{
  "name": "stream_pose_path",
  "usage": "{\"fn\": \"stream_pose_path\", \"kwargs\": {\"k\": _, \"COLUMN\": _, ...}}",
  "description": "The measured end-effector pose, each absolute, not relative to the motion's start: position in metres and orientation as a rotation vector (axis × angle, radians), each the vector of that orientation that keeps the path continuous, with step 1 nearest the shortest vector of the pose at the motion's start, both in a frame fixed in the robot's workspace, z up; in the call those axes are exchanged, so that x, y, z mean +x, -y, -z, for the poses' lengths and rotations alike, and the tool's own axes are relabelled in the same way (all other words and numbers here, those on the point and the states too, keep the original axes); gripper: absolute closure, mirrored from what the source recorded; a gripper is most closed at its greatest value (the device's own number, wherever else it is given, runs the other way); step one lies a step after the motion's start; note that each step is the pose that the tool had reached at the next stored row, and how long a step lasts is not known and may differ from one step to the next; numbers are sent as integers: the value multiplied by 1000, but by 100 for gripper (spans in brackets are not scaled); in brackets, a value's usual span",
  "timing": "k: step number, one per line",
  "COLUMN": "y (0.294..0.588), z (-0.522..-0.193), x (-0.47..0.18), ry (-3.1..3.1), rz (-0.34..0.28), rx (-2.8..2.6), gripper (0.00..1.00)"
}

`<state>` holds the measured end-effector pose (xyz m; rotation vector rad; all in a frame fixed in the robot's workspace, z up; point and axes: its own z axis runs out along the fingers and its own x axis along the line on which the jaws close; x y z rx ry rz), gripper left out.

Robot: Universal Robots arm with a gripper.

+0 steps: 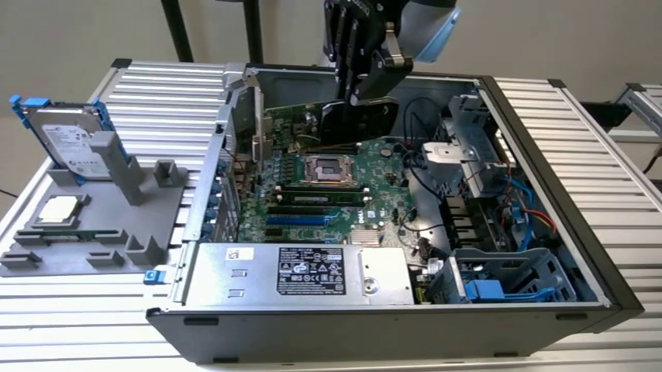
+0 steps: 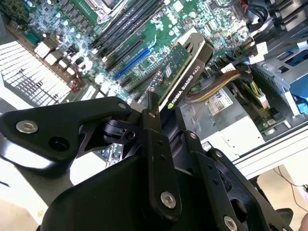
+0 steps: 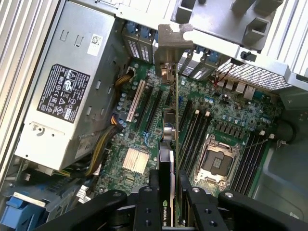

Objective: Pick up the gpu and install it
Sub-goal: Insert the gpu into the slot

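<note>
Black gripper (image 3: 168, 202) linkage sits closest to the lens in both wrist views, and it's clamped on the gpu (image 3: 169, 144), fingers (image 3: 155, 185) pinching the card's top edge with the cooler block facing one side. So the card is off the desk and hanging edge-down over the motherboard (image 1: 310, 194) inside the open computer case (image 1: 538, 256), with its silver bracket (image 3: 169, 48) pointing toward the case's rear wall.

In the exterior view the gpu (image 1: 357, 124) hangs above the cpu socket (image 1: 329, 167), clear of the board, so by my read it isn't seated yet.

Stuff that could go sideways, as far as I can judge:
- The card looks roughly lined up with the long slots (image 3: 154, 110) beside the memory sticks (image 3: 192, 130), but if it drops a bit off-line, the edge connector lands on the slot wall or on nearby parts instead of in the groove.
- That bracket has to slide into the gap at the rear wall. If it catches there, the card could tilt or twist in the grip.
- It's only held along a thin edge, so a hard push could make it slip.
- Yellow cables (image 3: 103, 144) by the power supply (image 3: 67, 96) sit near the slots, though they seem clear for now.
</note>
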<state>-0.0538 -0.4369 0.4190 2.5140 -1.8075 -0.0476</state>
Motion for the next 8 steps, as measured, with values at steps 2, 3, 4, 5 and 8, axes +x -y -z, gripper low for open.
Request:
{"fn": "stream_pose_path", "kwargs": {"k": 2, "y": 437, "z": -419, "x": -54, "ry": 1806, "rz": 47, "rx": 2515, "gripper": 100}}
{"fn": "stream_pose_path", "kwargs": {"k": 3, "y": 437, "z": -419, "x": -54, "ry": 1805, "rz": 47, "rx": 2516, "gripper": 100}}
{"fn": "stream_pose_path", "kwargs": {"k": 4, "y": 437, "z": -419, "x": -54, "ry": 1804, "rz": 47, "rx": 2517, "gripper": 100}}
{"fn": "stream_pose_path", "kwargs": {"k": 5, "y": 437, "z": -419, "x": -54, "ry": 1803, "rz": 46, "rx": 2518, "gripper": 100}}
{"fn": "stream_pose_path", "kwargs": {"k": 8, "y": 437, "z": -419, "x": -54, "ry": 1800, "rz": 46, "rx": 2520, "gripper": 100}}
